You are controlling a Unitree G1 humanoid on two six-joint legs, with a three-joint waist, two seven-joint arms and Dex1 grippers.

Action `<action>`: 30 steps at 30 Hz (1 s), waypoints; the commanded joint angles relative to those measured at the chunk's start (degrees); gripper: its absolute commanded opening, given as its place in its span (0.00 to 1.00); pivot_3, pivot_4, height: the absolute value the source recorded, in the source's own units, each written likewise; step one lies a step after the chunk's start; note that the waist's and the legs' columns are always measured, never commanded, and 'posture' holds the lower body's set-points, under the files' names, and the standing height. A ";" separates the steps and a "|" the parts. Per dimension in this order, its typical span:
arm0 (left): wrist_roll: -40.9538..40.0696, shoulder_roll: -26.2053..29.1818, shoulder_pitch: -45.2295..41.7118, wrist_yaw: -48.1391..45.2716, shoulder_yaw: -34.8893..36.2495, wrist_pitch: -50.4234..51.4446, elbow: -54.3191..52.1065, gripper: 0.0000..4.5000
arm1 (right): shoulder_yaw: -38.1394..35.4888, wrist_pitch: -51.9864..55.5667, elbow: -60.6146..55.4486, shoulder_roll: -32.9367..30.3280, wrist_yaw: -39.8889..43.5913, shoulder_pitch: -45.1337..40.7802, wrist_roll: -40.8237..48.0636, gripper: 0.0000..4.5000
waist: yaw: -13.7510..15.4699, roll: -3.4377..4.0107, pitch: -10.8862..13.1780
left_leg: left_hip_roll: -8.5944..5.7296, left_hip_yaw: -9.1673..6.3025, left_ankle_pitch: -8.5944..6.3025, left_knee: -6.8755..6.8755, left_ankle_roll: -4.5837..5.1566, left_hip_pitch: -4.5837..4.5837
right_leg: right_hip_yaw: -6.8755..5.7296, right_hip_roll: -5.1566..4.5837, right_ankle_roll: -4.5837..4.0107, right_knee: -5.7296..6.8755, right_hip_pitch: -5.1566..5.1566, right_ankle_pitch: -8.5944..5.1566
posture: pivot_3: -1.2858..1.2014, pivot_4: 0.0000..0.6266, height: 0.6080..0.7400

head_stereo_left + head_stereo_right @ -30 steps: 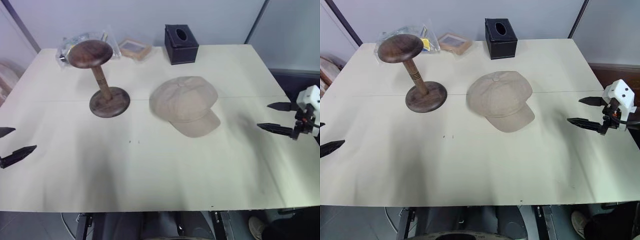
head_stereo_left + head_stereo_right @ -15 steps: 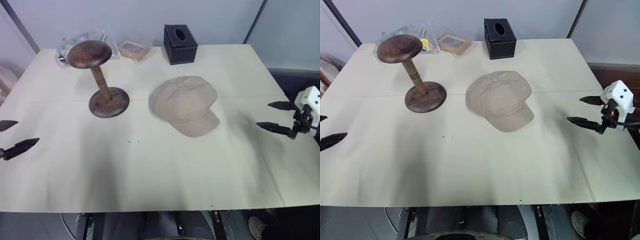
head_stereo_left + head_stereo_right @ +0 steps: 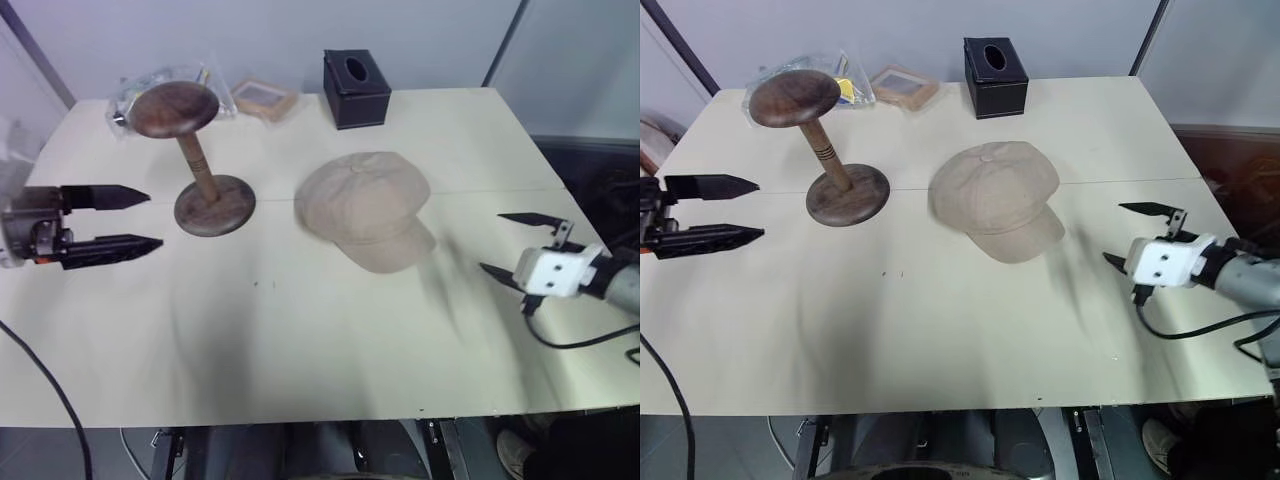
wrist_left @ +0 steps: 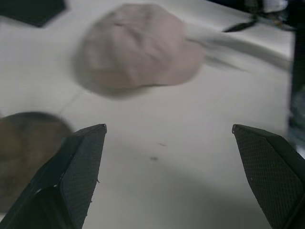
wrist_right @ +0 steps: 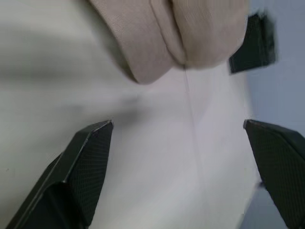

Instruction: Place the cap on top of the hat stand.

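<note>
One soft beige fabric cap lying flat just right of the single dark brown wooden hat stand, apart from it. One black cube tissue box behind. Two grippers, left gripper and right gripper, both spread wide, empty. Cream table, pale wall.

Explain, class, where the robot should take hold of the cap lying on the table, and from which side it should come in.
Probably by the edges of the round crown, one gripper from each side. The cap lies flat, crown up, brim toward the robot's right, between the open left gripper and open right gripper. It is soft and wider than the hat stand top, so a two-sided hold should keep it spread for lowering.
</note>
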 commanded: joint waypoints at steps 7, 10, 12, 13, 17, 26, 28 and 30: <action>-3.71 0.11 -7.39 -0.95 -5.11 2.67 -3.72 0.99 | 8.78 -5.94 -0.80 7.17 -22.15 -1.09 -22.47 1.00 | -0.47 -0.08 0.04 | -0.04 0.15 0.03 0.07 -0.03 0.12 | 0.19 0.09 -0.03 0.36 -0.08 -0.02 | 0.52 0.24 1.00; -3.95 -0.14 -8.04 -0.49 -5.51 3.29 -4.13 0.99 | 13.50 -7.10 3.80 8.19 -28.50 -5.06 -28.84 1.00 | -0.54 -0.14 0.04 | -0.04 0.20 0.04 0.11 -0.04 0.13 | 0.23 0.11 -0.03 0.42 -0.10 -0.02 | 0.52 0.24 1.00; -4.17 -0.32 -8.29 -0.21 -5.56 3.58 -4.34 0.99 | 16.84 -8.24 7.95 8.61 -31.49 -8.11 -31.41 1.00 | -0.57 -0.21 0.00 | -0.04 0.20 0.04 0.13 -0.04 0.13 | 0.23 0.11 -0.03 0.44 -0.10 -0.02 | 0.52 0.24 1.00; -4.35 -0.38 -8.38 -0.08 -5.54 3.74 -4.40 0.99 | 18.19 -8.70 9.80 8.90 -32.62 -9.60 -32.07 1.00 | -0.69 -0.30 -0.03 | -0.03 0.20 0.04 0.14 -0.04 0.14 | 0.23 0.12 -0.03 0.44 -0.10 -0.02 | 0.52 0.24 1.00; -4.30 -0.64 -8.21 0.53 -5.20 4.01 -4.41 0.99 | 23.40 -10.49 16.08 10.61 -36.16 -16.13 -34.21 1.00 | -1.94 -0.83 -0.04 | 0.00 0.19 0.05 0.13 -0.05 0.32 | 0.23 0.16 -0.05 0.48 0.06 -0.02 | 0.52 0.24 1.00; -4.23 -1.09 -7.42 1.60 -3.90 3.96 -4.16 0.99 | 31.39 -10.76 25.94 17.54 -40.68 -27.06 -35.74 1.00 | -3.94 -1.51 -0.06 | 0.85 0.78 0.05 0.06 -0.06 1.17 | 0.83 0.99 -0.41 0.46 0.54 0.19 | 0.52 0.24 1.00; -4.30 -1.07 -7.53 1.76 -3.76 4.03 -4.01 0.99 | 32.83 -10.33 28.00 18.78 -41.54 -29.41 -36.46 1.00 | -3.92 -1.51 -0.06 | 0.90 0.79 0.05 0.03 -0.06 1.10 | 0.84 1.11 -0.51 0.56 0.33 0.24 | 0.52 0.24 1.00; -4.38 -1.02 -7.39 1.83 -3.52 4.15 -4.14 0.99 | 33.81 -10.09 29.88 19.42 -41.98 -31.44 -36.49 1.00 | -3.86 -1.50 -0.06 | 0.93 0.79 0.05 0.00 -0.06 1.07 | 0.84 1.15 -0.55 0.61 0.25 0.25 | 0.52 0.24 1.00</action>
